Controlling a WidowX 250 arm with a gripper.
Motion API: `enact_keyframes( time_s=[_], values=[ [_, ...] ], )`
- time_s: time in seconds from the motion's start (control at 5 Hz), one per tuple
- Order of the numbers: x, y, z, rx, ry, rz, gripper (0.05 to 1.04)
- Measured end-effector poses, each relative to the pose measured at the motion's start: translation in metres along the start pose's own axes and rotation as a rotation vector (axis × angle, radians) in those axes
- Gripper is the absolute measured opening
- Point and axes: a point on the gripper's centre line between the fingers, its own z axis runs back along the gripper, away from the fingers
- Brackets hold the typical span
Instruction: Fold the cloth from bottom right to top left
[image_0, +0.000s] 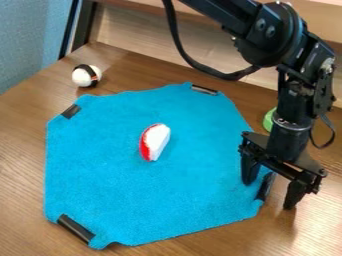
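Four short black strips sit at the corners of the blue, soft-napped cloth (133, 200), which lies flat on the brown wood-grain table (20, 150); their purpose is not evident, though they would serve as corner marks or grips. The lower-right strip (266, 187) is the relevant one. The black two-finger gripper (269, 194) hangs over that corner, its fingers set wide, one on either side of the strip — a placement consistent with pinching the corner before carrying it up and left. No grip on the cloth is observed, and the fold is judged not yet begun.

A white and red wedge-shaped soft item (155, 142) rests near the middle of the cloth, in the probable path of the fold; it could be covered or leave a bulge. A white ball with a black and orange band (86, 75) stands off the cloth, beyond the upper-left strip (71, 111), and should not obstruct unless the corner is carried too far.

Limits of inspection: whether the fingertips touch cloth or table cannot be established. A bright green item (268, 120) is largely hidden behind the arm — identity undetermined. The arm is cut off at the top edge.
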Motion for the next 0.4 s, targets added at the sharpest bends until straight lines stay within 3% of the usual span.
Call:
enact_keyframes(
  time_s=[0.2,0.4],
  values=[
    [0.0000,0.0022,-0.0025,0.012,-0.007,-0.002,0.952],
    [-0.0002,0.0065,-0.0043,0.003,-0.010,0.019,0.672]
  ],
)
